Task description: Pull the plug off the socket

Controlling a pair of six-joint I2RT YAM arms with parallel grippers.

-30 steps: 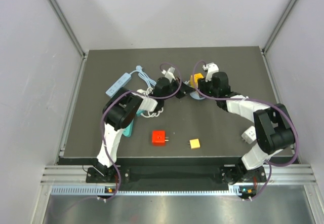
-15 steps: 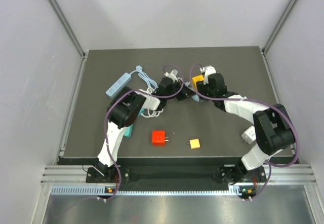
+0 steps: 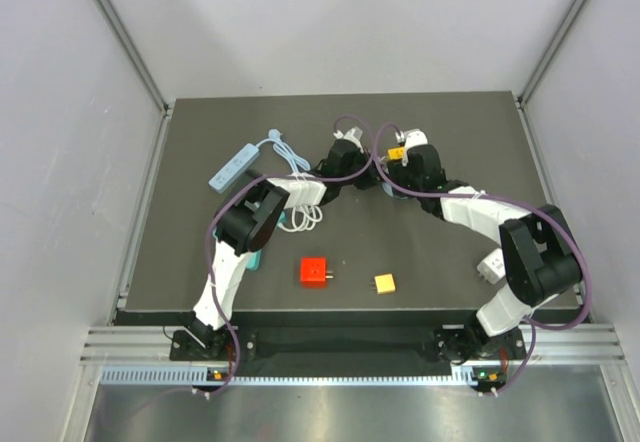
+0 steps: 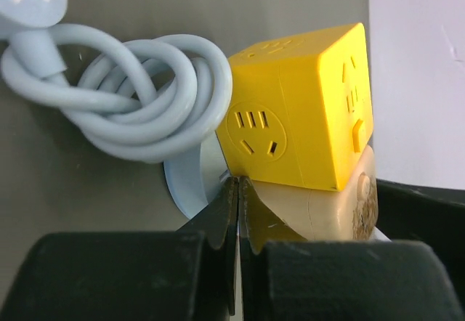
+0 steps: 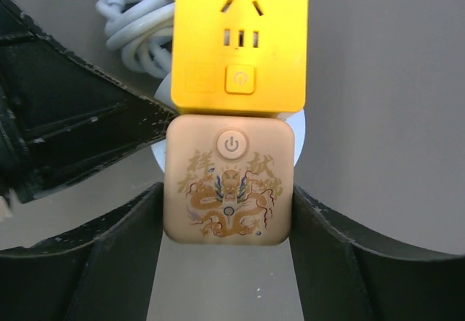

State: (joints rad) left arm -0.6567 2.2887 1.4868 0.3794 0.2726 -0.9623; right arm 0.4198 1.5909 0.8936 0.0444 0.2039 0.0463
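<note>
Right hand (image 5: 228, 194) flanks plug (image 5: 229, 176) pointing into socket (image 5: 240, 41).

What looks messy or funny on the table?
The pale cable lies in a tangled knot beside the yellow cube socket. A tan dragon-print cube is stuck end to end onto that socket. A red cube plug lies loose by itself near the front.

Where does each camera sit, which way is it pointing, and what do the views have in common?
Top external: above and behind the bases, looking down on the table; left arm and right arm show.
Left wrist: low over the table, facing the yellow socket cube side-on; the shut left gripper shows.
Right wrist: looking straight at the tan cube; right gripper fingers flank it.
Shared: both wrist views show the yellow socket cube and tan cube.
</note>
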